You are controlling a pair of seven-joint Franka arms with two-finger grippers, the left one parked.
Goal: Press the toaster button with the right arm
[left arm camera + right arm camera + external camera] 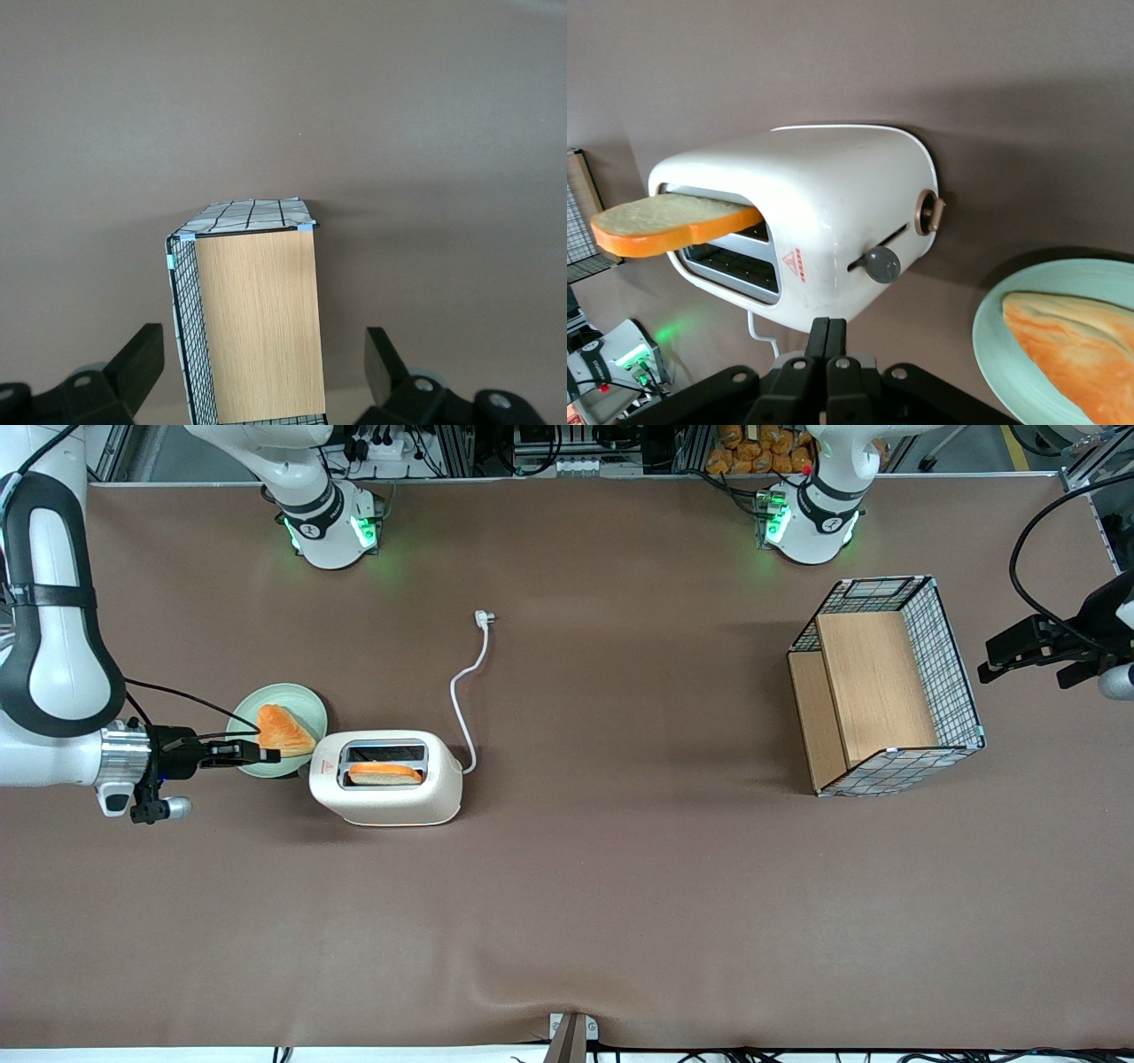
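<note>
Just beside the toaster (386, 790) with its red triangle mark, the pincer (270, 755), fingers pressed together.

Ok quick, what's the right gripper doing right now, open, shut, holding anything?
Right gripper: shut, holding nothing, fingers pressed together beside the toaster at its lever end, over the green plate.

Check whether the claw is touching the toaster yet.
Apart. In the front view the shut claw stops short of the toaster, above the plate, with a gap between them.
</note>
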